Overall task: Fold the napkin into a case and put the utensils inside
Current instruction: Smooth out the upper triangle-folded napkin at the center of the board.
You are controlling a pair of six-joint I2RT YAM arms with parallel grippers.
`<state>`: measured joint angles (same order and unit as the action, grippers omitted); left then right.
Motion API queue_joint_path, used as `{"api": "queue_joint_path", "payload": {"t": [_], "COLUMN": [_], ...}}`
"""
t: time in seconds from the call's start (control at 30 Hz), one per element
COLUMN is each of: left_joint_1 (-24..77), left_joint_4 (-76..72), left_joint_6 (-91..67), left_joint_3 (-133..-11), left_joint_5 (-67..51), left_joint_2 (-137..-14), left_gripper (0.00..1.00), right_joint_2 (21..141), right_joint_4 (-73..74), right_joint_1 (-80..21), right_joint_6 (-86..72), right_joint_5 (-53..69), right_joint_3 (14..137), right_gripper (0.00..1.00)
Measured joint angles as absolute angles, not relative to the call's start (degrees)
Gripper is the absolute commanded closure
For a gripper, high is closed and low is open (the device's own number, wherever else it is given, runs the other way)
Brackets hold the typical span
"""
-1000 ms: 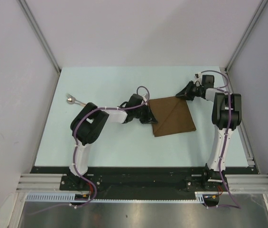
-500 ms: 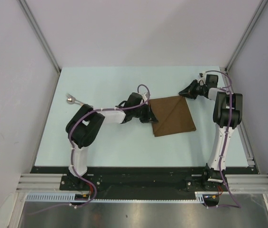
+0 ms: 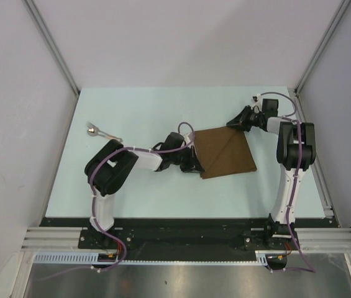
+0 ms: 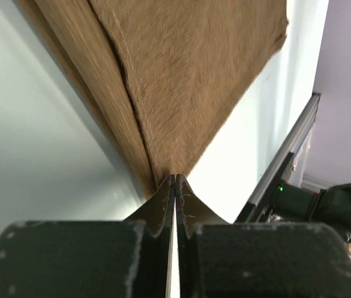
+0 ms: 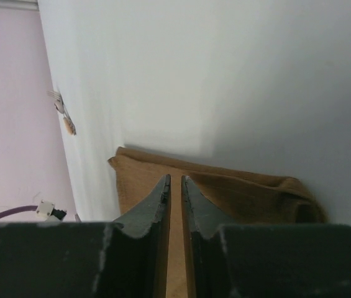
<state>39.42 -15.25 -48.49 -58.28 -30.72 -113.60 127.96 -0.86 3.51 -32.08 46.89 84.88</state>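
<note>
**L tool pressing along napkin's left edge; R tool at far corner, grip unclear**

Napkin [image 3: 228, 152] lies mid-right on the desk [image 3: 144, 112], between the two arms. It's a dark-brown four-sided sheet w/ a diagonal crease across it.

Left tool [image 3: 194, 166] is at the napkin's left edge, close to the near-left corner. In the left wrist view its fingers are pressed together w/ no gap. The cloth narrows to a point right at the tips, but they're only sliding along the napkin there. An upper layer's edge runs down to that same point, and there's shadow under the cloth on the left side.

Right tool [image 3: 230, 123] sits at the napkin's far corner. In the right wrist view its fingers are almost together w/ a thin slit, tips over the napkin's far edge, brown showing in the slit. Can't tell if the cloth is pinched or just lies below. That far edge looks doubled, w/ a bulge at its right end.

Utensils [image 3: 100, 131] lie bare on the desk at far left, well apart from the napkin and both tools. Silver round head, slim stem.
</note>
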Motion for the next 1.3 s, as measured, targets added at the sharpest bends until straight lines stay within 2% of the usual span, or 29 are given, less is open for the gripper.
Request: {"api": "queue_joint_path", "payload": {"t": [0.4,0.63,0.7,0.93,1.2,1.27,1.3], "left_joint_1": [42.3,41.6,41.4,40.9,39.2,39.2,39.1], "left_joint_4": [-19.7,-14.1,-13.8,-15.6,-15.2,-15.4,-15.3], "left_joint_6": [-52.1,-50.1,-49.9,-50.1,-49.5,-49.5,-49.5], "left_joint_3": [-53.1,-56.4,-59.2,-64.1,-61.0,-58.8,-58.2], "left_joint_5": [-32.3,-31.9,-32.2,-33.1,-31.2,-30.7,-30.6], "left_joint_2": [-113.3,-107.5,-106.9,-109.4,-114.8,-114.9,-114.9], "left_gripper": [0.97,0.79,0.78,0.85,0.91,0.91,0.87], "right_joint_2": [131.9,130.3,129.4,128.3,130.4,132.2,132.8], "right_joint_4": [-3.4,-1.7,-1.5,-1.7,-2.9,-3.4,-3.4], "right_joint_1": [5.8,5.7,5.7,5.3,5.3,5.3,5.3], "right_joint_6": [-33.6,-33.0,-33.0,-33.1,-34.0,-34.3,-34.5], "right_joint_5": [49.6,48.7,48.4,48.3,48.4,48.4,48.4], "right_joint_3": [83.9,83.9,83.9,84.1,85.9,87.3,87.8], "right_gripper": [0.84,0.78,0.76,0.75,0.74,0.72,0.72]}}
